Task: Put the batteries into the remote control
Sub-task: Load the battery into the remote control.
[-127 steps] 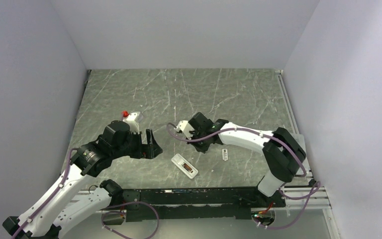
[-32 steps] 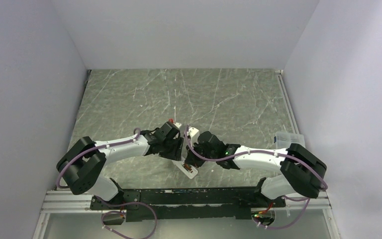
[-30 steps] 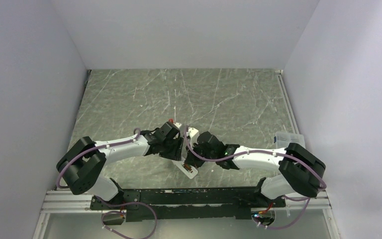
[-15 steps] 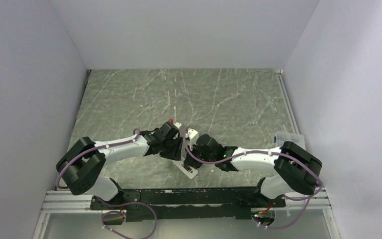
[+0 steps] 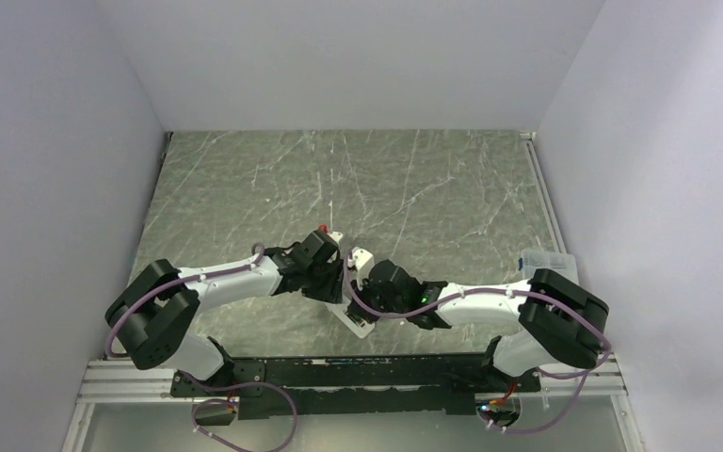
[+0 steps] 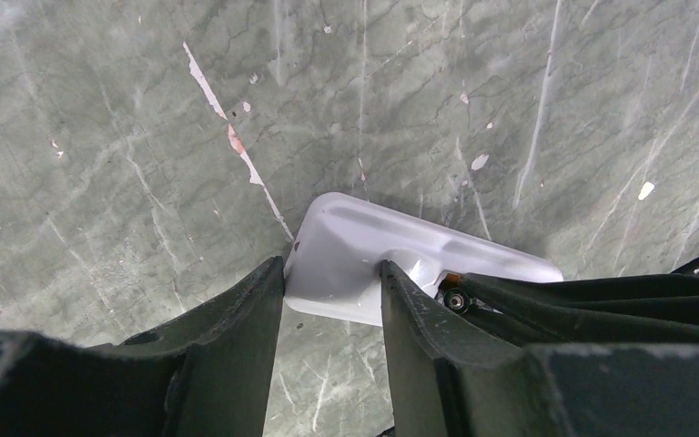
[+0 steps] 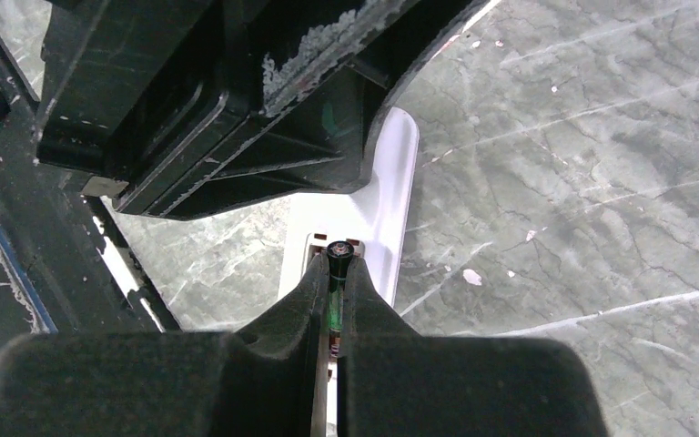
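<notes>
Marble tabletop (image 5: 433, 188), white walls (image 5: 339, 56); left hand (image 6: 332, 273) grips remote control (image 6: 364, 238), right hand (image 7: 337, 266) pinches battery (image 7: 337, 249).

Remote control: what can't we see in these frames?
Top external: remote control mostly under both claws; recess partly hidden.
Left wrist: left claw straddles its end; firm contact unclear.
Right wrist: battery shows one end only, rest between right claw fingers; recess contents hidden.
Second battery: in no view.
</notes>
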You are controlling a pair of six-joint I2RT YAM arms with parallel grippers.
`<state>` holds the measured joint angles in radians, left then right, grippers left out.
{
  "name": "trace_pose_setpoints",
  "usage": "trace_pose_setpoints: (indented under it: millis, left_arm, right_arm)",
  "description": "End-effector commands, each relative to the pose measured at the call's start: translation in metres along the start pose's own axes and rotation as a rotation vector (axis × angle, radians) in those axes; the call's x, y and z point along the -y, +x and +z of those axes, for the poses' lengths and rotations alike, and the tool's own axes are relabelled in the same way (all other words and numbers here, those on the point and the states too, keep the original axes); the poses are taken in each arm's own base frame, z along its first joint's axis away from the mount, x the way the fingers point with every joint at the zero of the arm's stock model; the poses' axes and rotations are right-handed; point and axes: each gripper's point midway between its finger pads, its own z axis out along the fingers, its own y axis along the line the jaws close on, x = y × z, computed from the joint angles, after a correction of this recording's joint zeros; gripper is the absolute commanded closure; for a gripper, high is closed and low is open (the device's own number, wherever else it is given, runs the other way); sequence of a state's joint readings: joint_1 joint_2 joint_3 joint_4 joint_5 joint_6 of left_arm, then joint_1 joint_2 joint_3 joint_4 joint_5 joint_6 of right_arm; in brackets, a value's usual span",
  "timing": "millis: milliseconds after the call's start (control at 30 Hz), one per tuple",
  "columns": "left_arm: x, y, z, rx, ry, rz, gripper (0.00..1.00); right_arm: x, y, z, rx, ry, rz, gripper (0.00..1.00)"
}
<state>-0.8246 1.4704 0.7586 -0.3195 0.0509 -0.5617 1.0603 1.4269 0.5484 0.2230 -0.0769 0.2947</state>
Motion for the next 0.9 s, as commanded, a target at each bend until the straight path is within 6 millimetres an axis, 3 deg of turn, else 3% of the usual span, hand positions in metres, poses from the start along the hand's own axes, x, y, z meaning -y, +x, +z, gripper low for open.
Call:
trace_pose_setpoints:
  millis: [0,167,267,600,867]
  left_arm:
    - [-0.012,0.008,0.001,-0.012,-0.049,0.012,0.54]
    - [-0.011,0.007,0.001,-0.007,-0.045,0.013,0.54]
    - [-0.01,0.007,0.001,-0.009,-0.041,0.009,0.54]
    - [-0.009,0.007,0.001,-0.013,-0.04,0.014,0.54]
    - [-0.008,0.006,0.002,-0.015,-0.038,0.02,0.55]
  right_arm:
    - [0.002,0.0,0.0,-0.004,0.037,-0.038,1.0]
    - [0.004,0.008,-0.002,-0.032,0.055,-0.033,1.0]
    - [0.003,0.008,-0.001,-0.033,0.056,-0.028,0.92]
    - [0.0,0.0,0.0,-0.029,0.055,-0.032,0.75]
    - [-0.004,-0.011,-0.004,0.005,0.044,-0.03,0.71]
